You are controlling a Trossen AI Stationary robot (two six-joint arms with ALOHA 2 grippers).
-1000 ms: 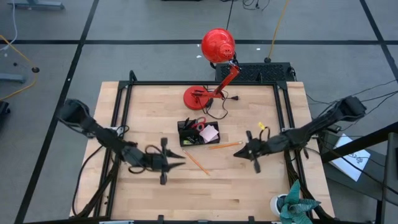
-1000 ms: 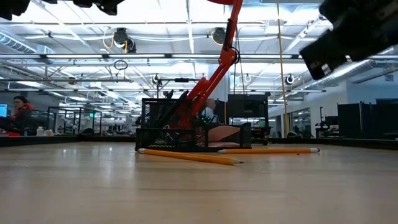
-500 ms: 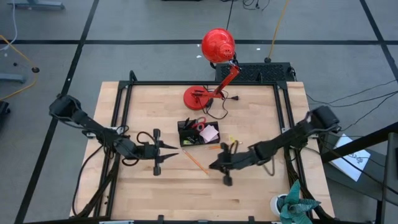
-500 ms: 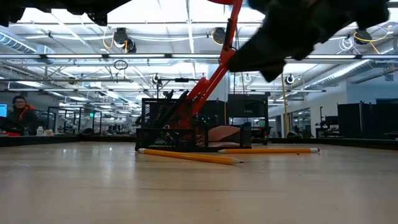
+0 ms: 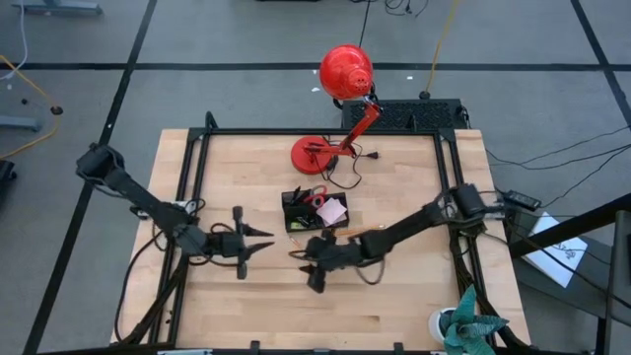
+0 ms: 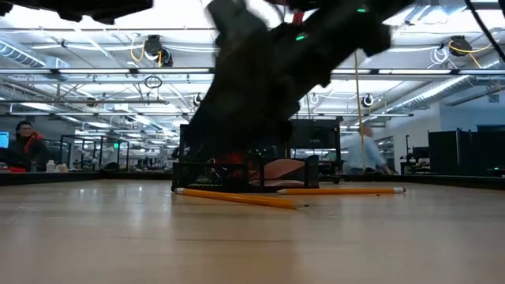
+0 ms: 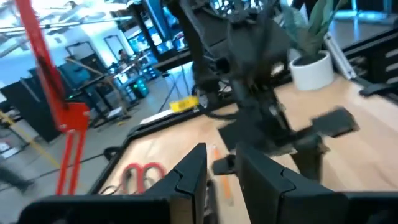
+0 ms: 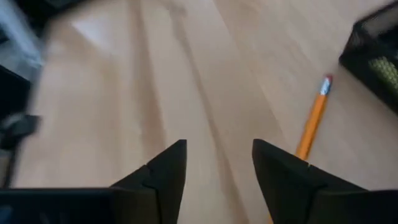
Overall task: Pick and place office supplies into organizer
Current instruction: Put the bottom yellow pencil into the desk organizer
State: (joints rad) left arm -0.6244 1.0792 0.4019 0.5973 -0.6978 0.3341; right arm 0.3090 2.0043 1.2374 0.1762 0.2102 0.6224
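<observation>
My two arms are dark, slim, jointed links trailing black cables. Each tool, left tool (image 5: 264,240) and right tool (image 5: 300,253), ends in two black angular fingers (image 8: 163,174).

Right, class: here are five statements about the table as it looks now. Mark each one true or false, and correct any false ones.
1. Two orange pencils lie on the table outside the black organizer. True: one pencil lies in front of it and the other pencil beside it.
2. The right gripper is clamped on a pencil. False: its fingers are apart with only bare wood between them.
3. The red scissors are already in the organizer. True.
4. The red lamp lies tipped over on the table. False: it stands on its round base behind the organizer.
5. The left gripper is over the organizer. False: it is off to the organizer's side, above bare table.
</observation>
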